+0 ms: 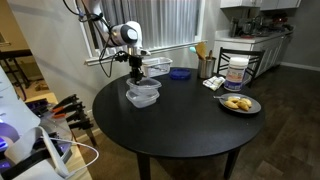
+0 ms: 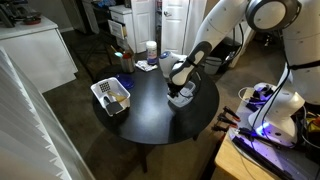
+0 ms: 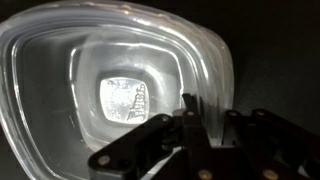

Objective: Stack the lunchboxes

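Honestly, the risk from where I stand is all in that grip at the rim. The lunchboxes (image 1: 142,93) sit nested in a small pile on the dark round surface (image 1: 170,135), well apart from the plate of food (image 1: 240,104), and the claw (image 1: 135,66) hangs right over them. In the wrist view its jaws are narrowed to a slim gap astride one side wall of the top box, with one finger (image 3: 188,108) inside the tub and the other outside. Whether they actually pinch the plastic or only bracket it, I cannot tell. That is the trouble: a thin, slick, see-through wall held at one side only would likely tip the box. It could then seat crooked, ride up on the rim beneath, or slip free. If the jaws are pinching and the arm lifts or swings, I'd expect the light pile to drag along and skid, perhaps toward the blue lid farther back. A clean, straight release seems the safest thing.
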Tool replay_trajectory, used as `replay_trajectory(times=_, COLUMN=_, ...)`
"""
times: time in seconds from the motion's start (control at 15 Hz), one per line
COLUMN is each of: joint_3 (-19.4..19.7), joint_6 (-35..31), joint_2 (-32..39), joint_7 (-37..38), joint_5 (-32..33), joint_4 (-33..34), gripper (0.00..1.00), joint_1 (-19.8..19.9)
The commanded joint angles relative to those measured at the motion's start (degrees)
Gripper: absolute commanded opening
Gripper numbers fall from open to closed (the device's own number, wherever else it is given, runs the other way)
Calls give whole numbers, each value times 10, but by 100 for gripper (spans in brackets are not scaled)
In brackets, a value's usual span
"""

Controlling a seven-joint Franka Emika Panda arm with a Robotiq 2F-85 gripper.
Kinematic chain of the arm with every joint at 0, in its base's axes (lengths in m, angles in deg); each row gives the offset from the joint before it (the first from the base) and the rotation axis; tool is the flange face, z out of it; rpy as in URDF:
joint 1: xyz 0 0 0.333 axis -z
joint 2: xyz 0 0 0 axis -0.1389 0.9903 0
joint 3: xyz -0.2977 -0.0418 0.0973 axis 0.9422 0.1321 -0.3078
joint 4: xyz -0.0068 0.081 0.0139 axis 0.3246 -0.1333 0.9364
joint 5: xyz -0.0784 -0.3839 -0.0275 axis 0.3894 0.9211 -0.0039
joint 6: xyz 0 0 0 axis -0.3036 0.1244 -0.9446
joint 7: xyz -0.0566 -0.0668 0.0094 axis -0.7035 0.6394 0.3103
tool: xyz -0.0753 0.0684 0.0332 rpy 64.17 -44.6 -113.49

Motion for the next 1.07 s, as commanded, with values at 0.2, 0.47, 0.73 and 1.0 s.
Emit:
replay_trajectory(times=0.2, joint_3=-4, joint_6=-8, joint_2=17, joint_7=6, joint_5=-5, joint_4=13, gripper=50, joint_1=17)
replay_trajectory(times=0.47, joint_3=-7, joint_6=-6, joint_2=16, joint_7=3, joint_5=-10, joint_4=19, gripper=75, joint_1=20)
replay_trajectory(times=0.73, joint_3=-11, joint_6=-6, joint_2=16, joint_7=1, joint_5=-10, joint_4=24, gripper=98, joint_1=19)
replay_trajectory(times=1.0, joint_3=-16, joint_6=-12, joint_2=17, joint_7=-4, joint_5=-11, joint_4=25, gripper=100, joint_1=22)
